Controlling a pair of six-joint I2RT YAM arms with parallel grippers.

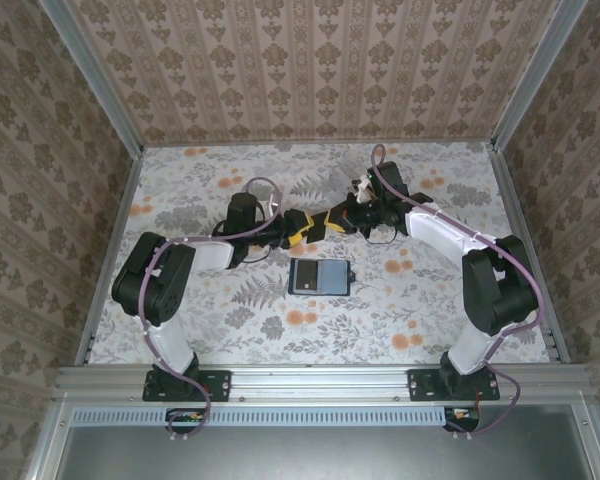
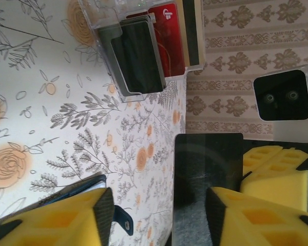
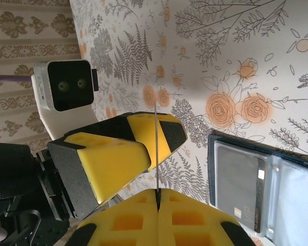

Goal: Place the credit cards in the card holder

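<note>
A dark grey credit card [image 2: 208, 169] hangs above the table, edge-on in the right wrist view [image 3: 157, 143]. My right gripper [image 3: 158, 193] is shut on its lower edge. My left gripper [image 2: 159, 207] faces it with its jaws apart around the card; one pad [image 2: 223, 210] lies against the card's face and the other [image 2: 100, 210] stands well off. The two grippers meet mid-table [image 1: 315, 225]. The navy card holder [image 1: 320, 276] lies open just in front of them, a dark card in one sleeve [image 3: 244, 189]. More credit cards, red and dark, stand in a clear box [image 2: 143, 46].
The holder's closing tab with its pale snap [image 2: 122, 219] lies below my left fingers. Patterned walls and metal rails [image 1: 110, 230] close the floral table on all sides. Both arms' cables loop over the middle.
</note>
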